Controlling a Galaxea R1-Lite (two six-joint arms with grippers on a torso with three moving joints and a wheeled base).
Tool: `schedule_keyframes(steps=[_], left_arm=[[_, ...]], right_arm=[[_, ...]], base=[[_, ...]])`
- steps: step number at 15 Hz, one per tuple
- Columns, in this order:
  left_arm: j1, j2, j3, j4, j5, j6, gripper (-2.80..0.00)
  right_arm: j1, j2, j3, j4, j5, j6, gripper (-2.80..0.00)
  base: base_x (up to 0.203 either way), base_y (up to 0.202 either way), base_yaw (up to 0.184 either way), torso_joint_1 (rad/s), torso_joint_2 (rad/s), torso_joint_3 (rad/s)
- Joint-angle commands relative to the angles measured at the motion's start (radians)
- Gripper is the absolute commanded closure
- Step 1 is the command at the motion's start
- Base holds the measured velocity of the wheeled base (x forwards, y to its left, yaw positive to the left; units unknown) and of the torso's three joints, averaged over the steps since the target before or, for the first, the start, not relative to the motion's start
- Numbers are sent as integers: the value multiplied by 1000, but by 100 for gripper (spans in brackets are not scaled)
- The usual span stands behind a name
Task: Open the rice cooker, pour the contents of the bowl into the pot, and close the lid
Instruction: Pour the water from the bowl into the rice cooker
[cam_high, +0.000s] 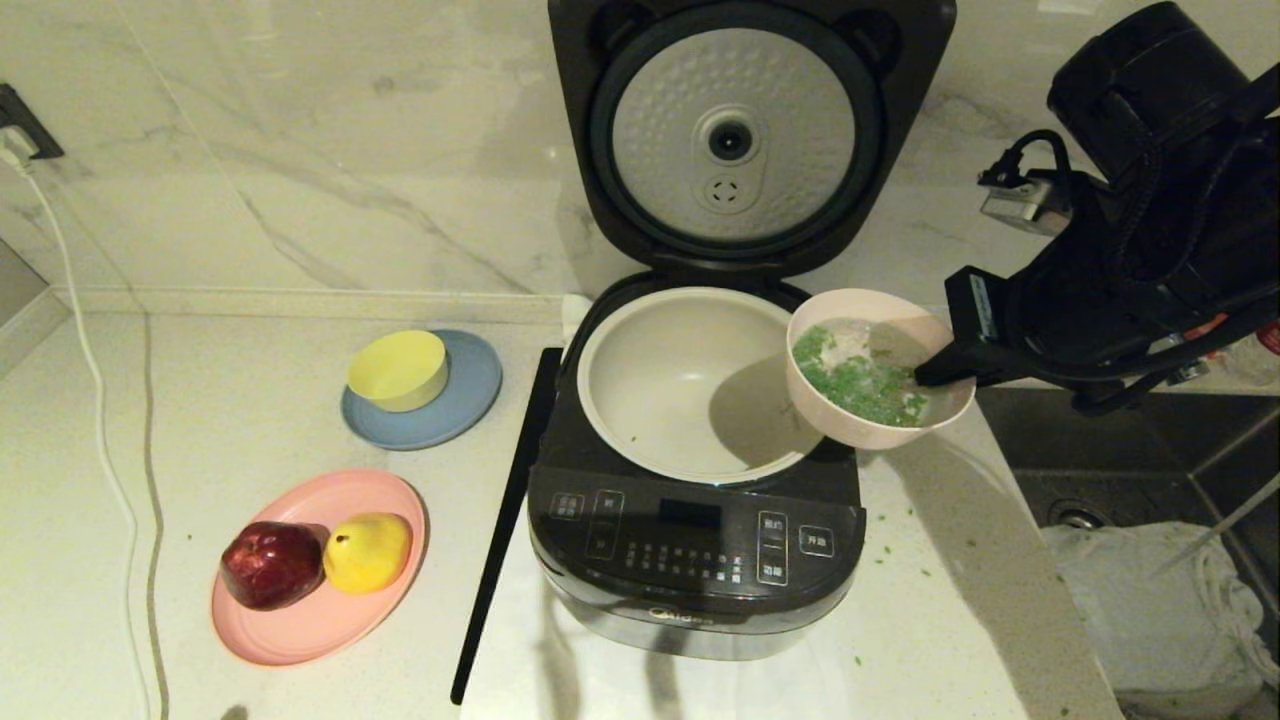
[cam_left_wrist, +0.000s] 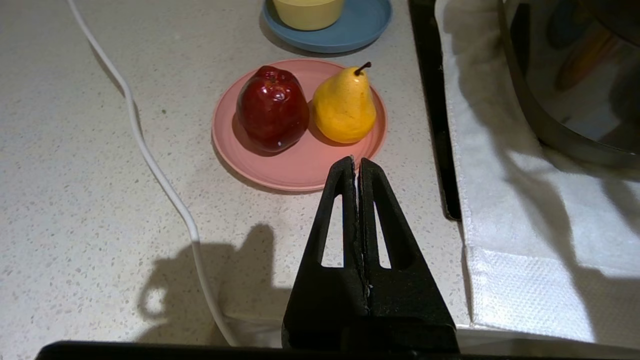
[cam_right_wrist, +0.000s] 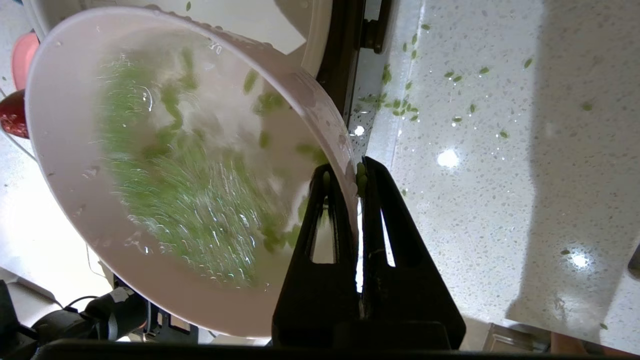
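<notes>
Whole thing is matte black plastic. Right arm (cam_high: 1150, 250) is chunky with looped black cables, a small silver box hanging off it. Both grippers, left gripper (cam_left_wrist: 356, 162) and right gripper (cam_right_wrist: 352, 170), have triangular fingers with cut-out windows.

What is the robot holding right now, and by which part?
The right pincer grips the pink bowl by its rim, one finger inside, one outside. The left pincer is shut on nothing.
</notes>
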Motion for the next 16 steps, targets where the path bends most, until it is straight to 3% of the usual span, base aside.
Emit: schedule_keyframes(steps=[1,12,16], left_arm=[[-1,0,9,0,0,0,0],[1,0,9,0,0,0,0],[0,0,9,0,0,0,0]], right_arm=[[8,12,0,1,-9,3,0],[111,84,0,-96,-19,5,0],[157,130,0,-131,-84,7,0]], base=[[0,0,0,0,0,0],[0,0,0,0,0,0],[0,0,0,0,0,0]])
